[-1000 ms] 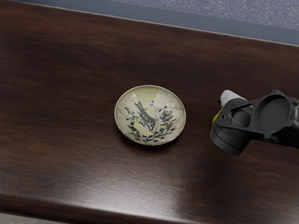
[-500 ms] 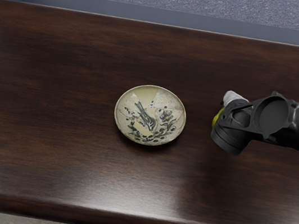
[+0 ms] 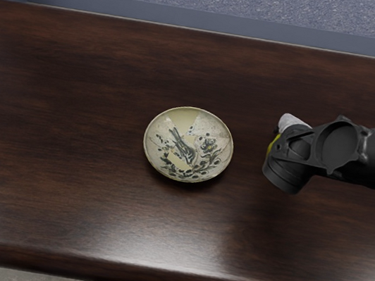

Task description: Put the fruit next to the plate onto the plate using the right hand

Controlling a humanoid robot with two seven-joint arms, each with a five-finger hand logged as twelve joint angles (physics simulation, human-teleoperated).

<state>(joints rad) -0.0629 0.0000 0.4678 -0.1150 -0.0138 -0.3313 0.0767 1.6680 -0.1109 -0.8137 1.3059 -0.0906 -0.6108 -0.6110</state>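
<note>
Dark table (image 3: 57, 198) | fruit (image 3: 270, 147) mostly hidden behind right hand (image 3: 290, 122) | grasp cannot be told

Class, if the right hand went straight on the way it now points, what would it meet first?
The right hand points left. First in line is the yellow fruit, a sliver showing at its front edge; whether they already touch is hidden. Beyond lies the plate.

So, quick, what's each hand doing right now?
Left hand: not in view.
Right hand: at the yellow fruit, mostly hidden by its wrist; cannot tell if it's holding.
</note>
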